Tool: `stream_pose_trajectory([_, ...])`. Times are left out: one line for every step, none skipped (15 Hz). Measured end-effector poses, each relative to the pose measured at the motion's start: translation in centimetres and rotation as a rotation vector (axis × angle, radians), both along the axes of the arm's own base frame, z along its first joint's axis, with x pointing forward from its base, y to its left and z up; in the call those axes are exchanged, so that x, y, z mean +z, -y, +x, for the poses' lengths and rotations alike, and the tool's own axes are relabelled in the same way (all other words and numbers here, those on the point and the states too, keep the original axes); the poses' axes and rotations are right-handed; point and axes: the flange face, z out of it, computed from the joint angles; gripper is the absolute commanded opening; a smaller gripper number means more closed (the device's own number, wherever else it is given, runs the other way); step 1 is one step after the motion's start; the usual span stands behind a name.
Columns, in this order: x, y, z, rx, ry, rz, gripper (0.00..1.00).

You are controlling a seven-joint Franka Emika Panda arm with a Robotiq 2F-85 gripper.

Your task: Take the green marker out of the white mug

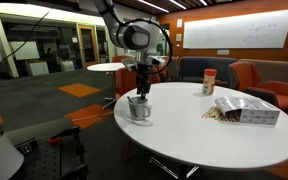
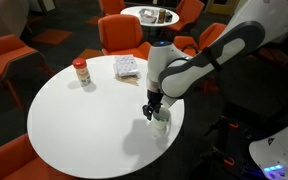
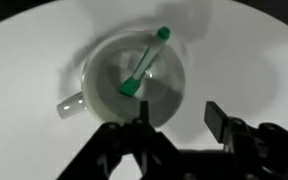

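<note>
Hovering hand over white mug, green marker inside

Wrist view, looking down: the white mug (image 3: 102, 92) stands on the white bench (image 3: 24, 50), with its handle (image 3: 71, 103) pointing to the left of the frame. The green marker (image 3: 147, 60) lies slanted inside the mug. One end sits at the rim at upper right and the other ends near the middle of the opening. Which end is higher: cannot tell.

Hand (image 3: 179, 116): part open, nothing between the fingers. One finger (image 3: 141, 122) overlaps the mug's near rim in the frame. The other shows over bare bench just beside the mug's wall. The gap between them lines up with the near right part of the rim, not with the marker. The marker lies beyond both fingertips, toward the top of the frame, apart from either finger and untouched.

In both exterior views the hand (image 1: 141, 84) (image 2: 154, 105) hangs straight down from the arm (image 2: 199, 65), directly above the mug (image 1: 138, 108) (image 2: 161, 122). The fingertips are close to the rim; contact cannot be judged. The mug is upright, near the edge of the round bench (image 1: 199, 140) (image 2: 84, 130). The marker is small but visible in these views.

Also on the bench are a jar with a red lid (image 1: 209, 82) (image 2: 81, 72) and a packet (image 1: 246, 110) (image 2: 127, 67), both well apart from the mug and the hand
</note>
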Motion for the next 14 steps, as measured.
stream_pose_trajectory([0.2, 0.0, 0.1, -0.001, 0.006, 0.001, 0.65])
stream_pose_trajectory([0.4, 0.0, 0.1, -0.002, 0.010, 0.002, 0.64])
stream_pose_trajectory([0.8, 0.0, 0.1, -0.002, 0.015, 0.002, 0.63])
stream_pose_trajectory([1.1, 0.1, 0.0, -0.002, 0.020, 0.002, 0.57])
stream_pose_trajectory([1.5, 0.1, -0.2, -0.003, 0.025, 0.001, 0.53])
stream_pose_trajectory([1.9, 0.2, -0.5, -0.005, 0.029, 0.001, 0.51])
stream_pose_trajectory([2.3, 0.4, -0.8, -0.006, 0.032, 0.001, 0.45])
stream_pose_trajectory([2.6, 0.5, -1.1, -0.009, 0.034, 0.000, 0.47])
stream_pose_trajectory([2.9, 0.7, -1.4, -0.013, 0.035, 0.000, 0.43])
stream_pose_trajectory([3.0, 1.0, -1.8, -0.020, 0.033, 0.000, 0.42])
stream_pose_trajectory([3.0, 1.4, -2.1, -0.031, 0.029, 0.002, 0.40])
stream_pose_trajectory([2.8, 1.8, -2.3, -0.044, 0.024, 0.004, 0.40])
stream_pose_trajectory([2.6, 2.1, -2.5, -0.057, 0.017, 0.007, 0.40])
stream_pose_trajectory([2.4, 2.5, -2.6, -0.069, 0.010, 0.009, 0.42])
